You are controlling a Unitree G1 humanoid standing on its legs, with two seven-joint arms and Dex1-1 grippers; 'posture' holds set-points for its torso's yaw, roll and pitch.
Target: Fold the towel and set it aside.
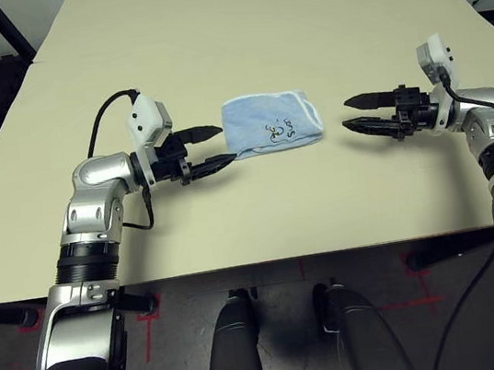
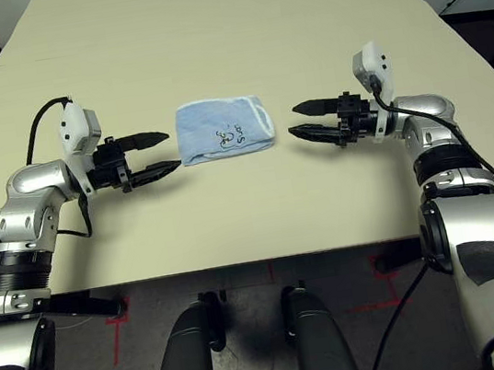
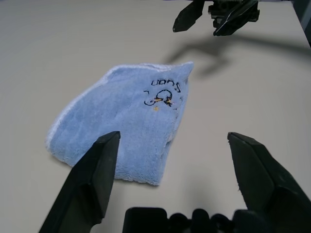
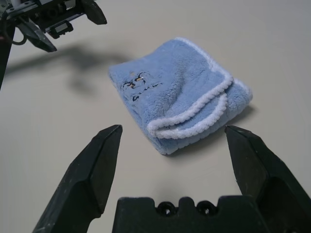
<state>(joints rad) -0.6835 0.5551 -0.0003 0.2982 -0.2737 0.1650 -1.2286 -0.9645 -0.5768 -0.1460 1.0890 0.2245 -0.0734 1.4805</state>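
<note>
Two open grippers, left (image 1: 214,148) and right (image 1: 354,113), flank one folded towel (image 1: 272,122).

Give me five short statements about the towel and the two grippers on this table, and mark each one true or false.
1. The towel lies folded on the table. True.
2. The left gripper holds the towel. False: it is open, beside the towel.
3. The right gripper is open. True.
4. The towel lies between the two grippers. True.
5. The towel's dark mark faces down. False: it shows on top.
</note>
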